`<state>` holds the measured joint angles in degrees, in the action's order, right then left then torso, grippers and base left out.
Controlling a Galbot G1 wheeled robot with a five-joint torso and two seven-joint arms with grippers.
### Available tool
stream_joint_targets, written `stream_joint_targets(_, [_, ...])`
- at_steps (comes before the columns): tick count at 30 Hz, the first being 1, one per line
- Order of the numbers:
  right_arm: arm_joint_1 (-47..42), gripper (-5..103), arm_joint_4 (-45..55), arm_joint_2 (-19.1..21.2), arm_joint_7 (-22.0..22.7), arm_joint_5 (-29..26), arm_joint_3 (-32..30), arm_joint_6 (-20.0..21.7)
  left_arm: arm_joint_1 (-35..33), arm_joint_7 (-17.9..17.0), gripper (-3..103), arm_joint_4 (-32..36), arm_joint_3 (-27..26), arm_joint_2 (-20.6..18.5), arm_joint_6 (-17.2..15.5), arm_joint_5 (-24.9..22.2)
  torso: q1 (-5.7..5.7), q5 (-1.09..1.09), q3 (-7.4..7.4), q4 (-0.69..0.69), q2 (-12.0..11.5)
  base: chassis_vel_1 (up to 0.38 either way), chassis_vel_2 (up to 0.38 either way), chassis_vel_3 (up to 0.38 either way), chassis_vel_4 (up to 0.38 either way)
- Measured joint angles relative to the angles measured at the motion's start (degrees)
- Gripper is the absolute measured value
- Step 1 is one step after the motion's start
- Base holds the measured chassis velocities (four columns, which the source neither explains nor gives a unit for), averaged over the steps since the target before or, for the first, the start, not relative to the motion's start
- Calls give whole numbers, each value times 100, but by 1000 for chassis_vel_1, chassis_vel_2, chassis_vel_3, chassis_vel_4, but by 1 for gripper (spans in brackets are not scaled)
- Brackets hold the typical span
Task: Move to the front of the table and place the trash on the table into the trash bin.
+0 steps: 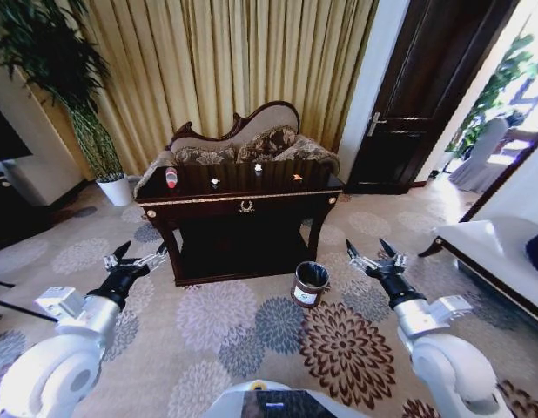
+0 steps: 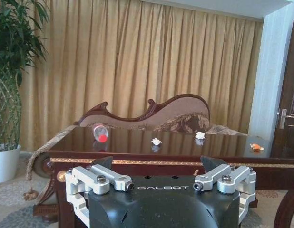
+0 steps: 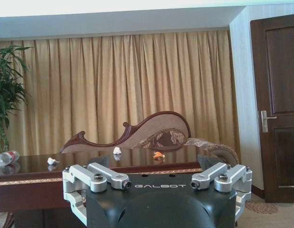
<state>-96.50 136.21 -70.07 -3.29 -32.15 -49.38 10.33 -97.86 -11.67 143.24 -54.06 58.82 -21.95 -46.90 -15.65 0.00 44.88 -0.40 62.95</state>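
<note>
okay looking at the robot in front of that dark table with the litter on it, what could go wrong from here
The bottle lies on its side on the glossy table, so a nudge from the open left gripper might roll it away. The white scraps and the orange scrap are tiny, easy to miss. The trash bin stands on the carpet near the right gripper; driving closer could knock it.

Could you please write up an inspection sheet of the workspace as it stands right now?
Surface: table, dark and glossy, gold trim, standing ahead of the robot.
Job's things: bottle lying at the table's left end; white scraps mid-table; orange scrap toward the right; trash bin on the carpet off the table's front right leg.
Clutter: nothing seen.
Grippers: left gripper and right gripper both open, empty, held short of the table.
Cables: nothing seen.
Surroundings: chaise behind the table, curtain, potted plant left, door right.
</note>
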Motion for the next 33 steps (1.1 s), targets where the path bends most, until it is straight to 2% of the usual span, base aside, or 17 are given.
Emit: stream_joint_targets(33, [-82,100,30,-70,-128,118,154,-32,-119,13,100,0,-71,137,16,2,0,1,0,-1,0,-166,169,157,-169])
